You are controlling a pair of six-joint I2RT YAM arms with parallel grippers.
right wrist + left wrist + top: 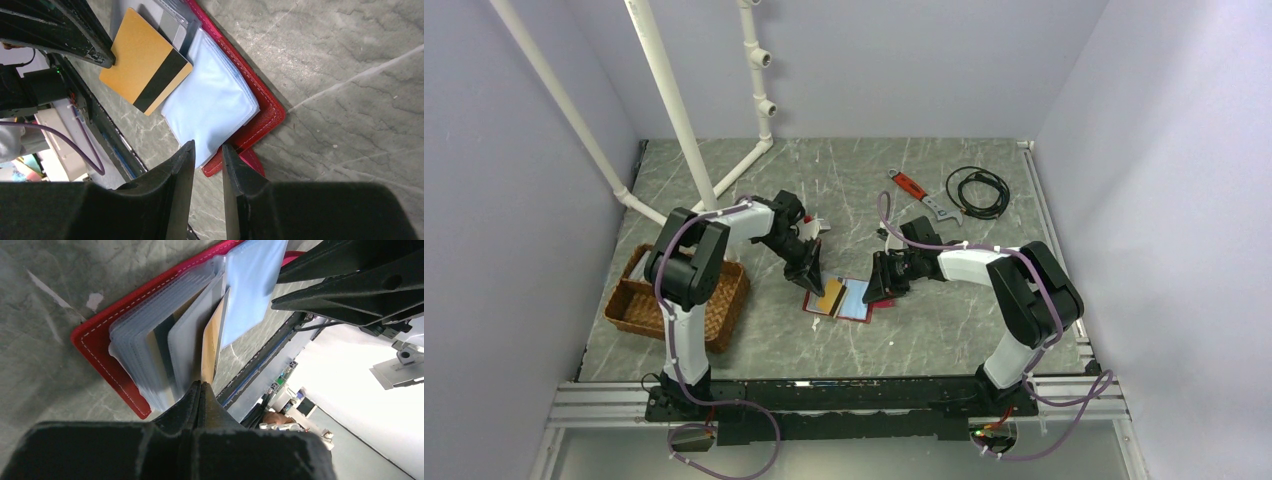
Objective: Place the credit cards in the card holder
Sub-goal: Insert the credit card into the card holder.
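Left claw (200, 388) nearest, pinched shut on gold-brown card (211, 342), card held over open card holder (100, 347) on bench (40, 315). Right claw (208, 161) narrowly parted over holder's corner, gripping nothing evident. Looks midway: some cards seemingly sleeved, this one unfinished.

Red-handled wrench (921, 196) lying on the grey marbled table (844, 165). A coiled black cable (977, 190) lies just beside the wrench, to its right. White pipes (674, 110) rise well to the wrench's left. A brown wicker tray (627, 300) sits farther left of the wrench and nearer the camera.
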